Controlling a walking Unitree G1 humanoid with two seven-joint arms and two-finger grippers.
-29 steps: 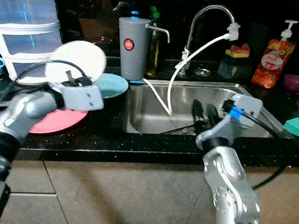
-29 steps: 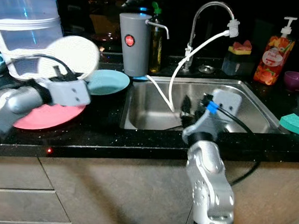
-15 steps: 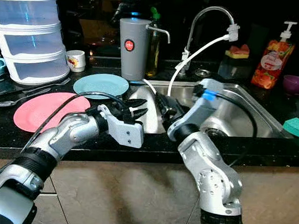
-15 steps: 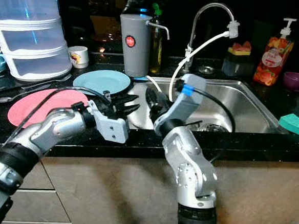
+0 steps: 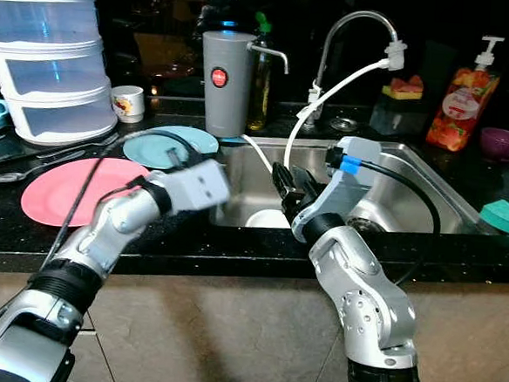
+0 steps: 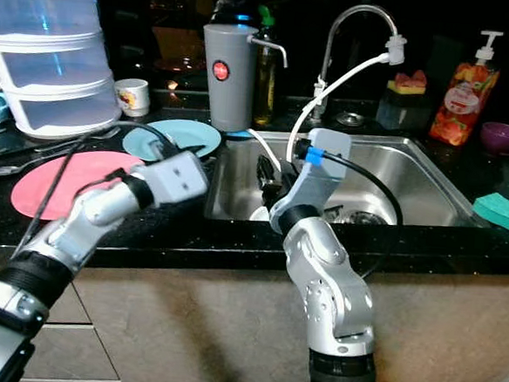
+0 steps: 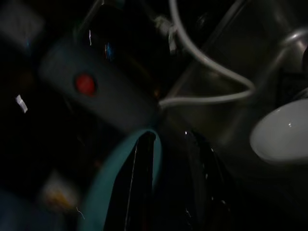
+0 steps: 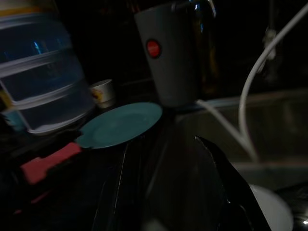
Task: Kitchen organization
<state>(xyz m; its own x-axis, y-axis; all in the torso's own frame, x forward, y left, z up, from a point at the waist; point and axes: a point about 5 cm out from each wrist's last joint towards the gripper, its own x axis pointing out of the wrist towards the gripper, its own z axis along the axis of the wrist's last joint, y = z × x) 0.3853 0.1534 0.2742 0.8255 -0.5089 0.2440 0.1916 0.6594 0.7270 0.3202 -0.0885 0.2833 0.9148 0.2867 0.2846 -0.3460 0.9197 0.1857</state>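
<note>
White plate [image 5: 268, 218] lies in sink [image 5: 412, 180], just beside right gripper [image 5: 286, 183], jaws spread, empty. Left gripper [image 7: 168, 159] near teal plate [image 5: 166, 145], jaws spread, holding nothing. Pink plate [image 5: 71, 189] on counter, well apart from both. Judgement: one plate moved; two plates left.

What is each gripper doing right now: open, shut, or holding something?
Left gripper: open, empty, by the teal plate.
Right gripper: open, empty, over the sink.
</note>
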